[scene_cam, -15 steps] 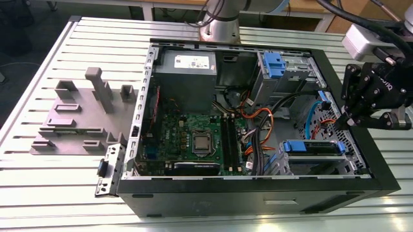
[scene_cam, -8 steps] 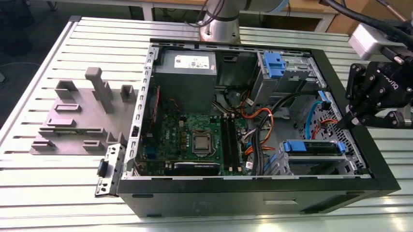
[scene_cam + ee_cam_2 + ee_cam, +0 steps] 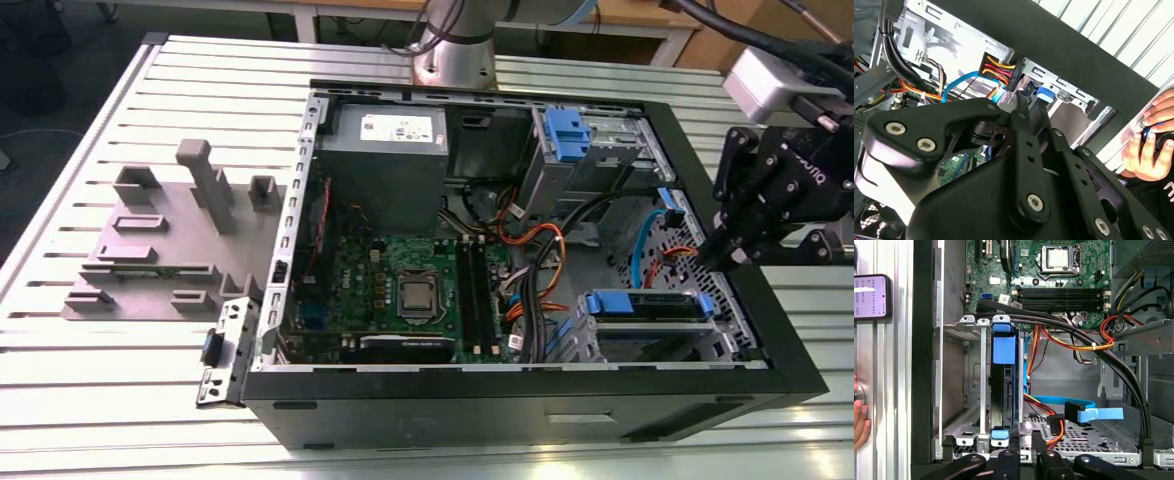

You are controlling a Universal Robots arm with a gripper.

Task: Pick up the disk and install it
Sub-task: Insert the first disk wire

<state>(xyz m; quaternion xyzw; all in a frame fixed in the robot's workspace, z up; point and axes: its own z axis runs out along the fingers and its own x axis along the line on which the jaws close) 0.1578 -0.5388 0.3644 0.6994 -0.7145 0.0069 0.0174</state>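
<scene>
The disk [image 3: 649, 305], a drive in a blue carrier frame, sits in the metal drive cage at the exterior view's lower right, inside the open computer case [image 3: 534, 400]. In the first wrist view the disk [image 3: 1000, 390] stands on edge in the cage between two blue tabs. My black gripper [image 3: 731, 262] hangs above the case's side wall at the exterior view's right, just outside the cage. Its fingers are close together and hold nothing in both wrist views [image 3: 1025, 442] [image 3: 1029, 102]. The disk's blue tab [image 3: 1044, 93] lies just beyond the fingertips.
Orange, black and blue cables [image 3: 1089, 412] cross the case floor beside the cage. A second blue carrier [image 3: 567, 135] sits in the upper bay. A grey fixture block [image 3: 167, 240] stands on the slatted table. A person's hand [image 3: 1149, 135] and a phone [image 3: 871, 296] lie outside the case wall.
</scene>
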